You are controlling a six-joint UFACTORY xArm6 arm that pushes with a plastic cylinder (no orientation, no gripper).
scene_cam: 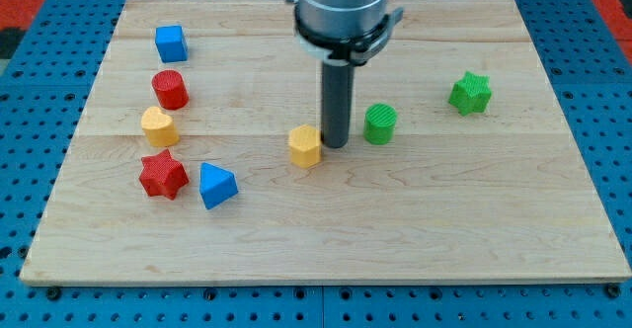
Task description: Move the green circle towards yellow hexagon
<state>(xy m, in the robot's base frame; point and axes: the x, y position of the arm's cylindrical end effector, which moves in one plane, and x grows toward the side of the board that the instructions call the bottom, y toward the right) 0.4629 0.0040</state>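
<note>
My tip point(336, 146) is a bare rod with no jaws to open or close. It stands between the yellow hexagon point(305, 146), touching or just beside it, and the green circle point(380, 123) to the right. Sweeping left from here would likely shove the hexagon away. The circle is a ribbed, upright cylinder.

My tip point(336, 145) was seen set down on the wooden board point(415, 229) between two blocks: the yellow hexagon point(305, 146) lay just beside it on the view's left, and the green circle point(380, 123) near it on the view's right. A green star point(471, 93) was placed farther right.
</note>
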